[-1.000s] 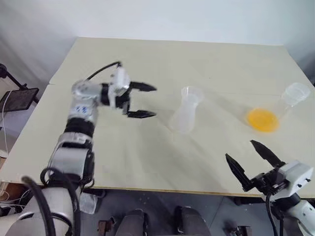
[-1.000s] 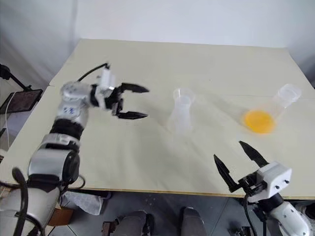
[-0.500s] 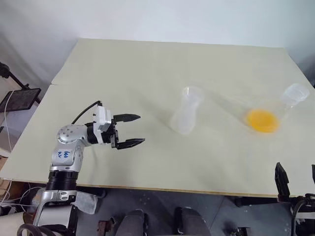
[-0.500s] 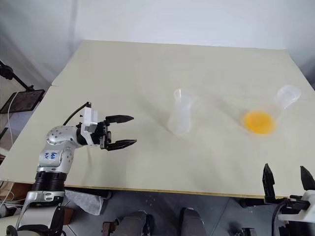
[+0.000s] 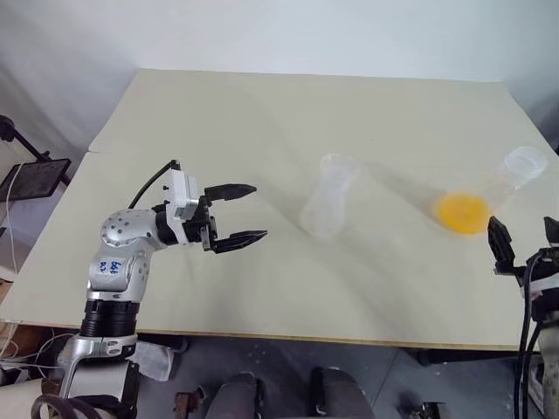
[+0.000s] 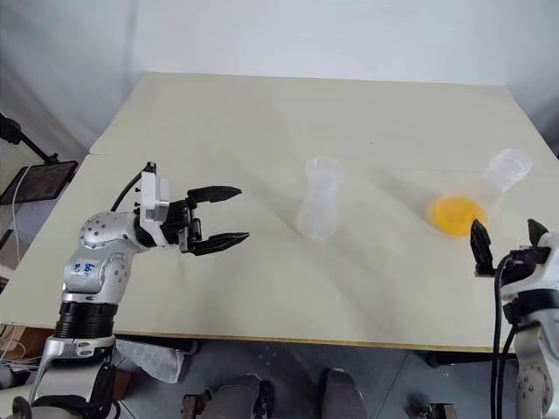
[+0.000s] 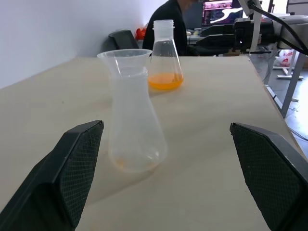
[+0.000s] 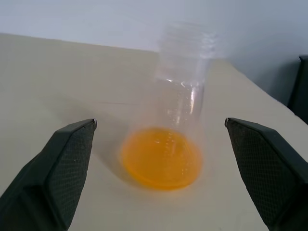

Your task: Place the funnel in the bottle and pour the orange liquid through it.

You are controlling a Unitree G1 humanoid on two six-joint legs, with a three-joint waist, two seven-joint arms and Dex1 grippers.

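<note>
The broad, pale cream table (image 5: 262,122) with its smooth matte top carries both vessels, which stand where they stood a second ago. The two arms have moved. The left gripper (image 5: 237,213), earlier up at about ten o'clock from the bottle, has drawn back toward the near edge and now hangs at the bottle's nine o'clock, well apart from it, its two black fingers spread wide on nothing. The right gripper (image 6: 503,244) has swung out from the near edge to the table's right side and now sits just at six o'clock of the flask, jaws wide and empty.

The large clear cone-shaped plastic flask (image 5: 489,194) stands upright at three o'clock on the table, with a threaded neck and a shallow pool of bright orange liquid (image 8: 161,156) in its base. The smaller frosted translucent plastic bottle (image 5: 330,199) stands upright near the centre, with a flared round funnel in its mouth and a broader base.

A small label on the left arm is too small to read.
</note>
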